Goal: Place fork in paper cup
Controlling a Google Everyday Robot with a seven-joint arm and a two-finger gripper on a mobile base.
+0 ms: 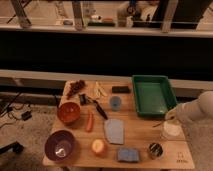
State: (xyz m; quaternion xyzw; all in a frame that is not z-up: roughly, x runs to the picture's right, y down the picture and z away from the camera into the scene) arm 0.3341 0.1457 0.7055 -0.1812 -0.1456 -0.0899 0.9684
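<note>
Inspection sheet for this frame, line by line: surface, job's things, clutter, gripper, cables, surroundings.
Surface: wooden table, crowded.
Job's things: paper cup near the right edge; fork, a thin sliver sticking out left of the gripper, above the cup's rim.
Clutter: green tray, orange bowl, purple bowl, blue cup, grey-blue cloth, carrot, metal cup, blue sponge, black-handled utensil, grapes.
Gripper: gripper just above the paper cup, at the end of the white arm.
Cables: on the floor at left.
Surroundings: dark railing behind the table.
</note>
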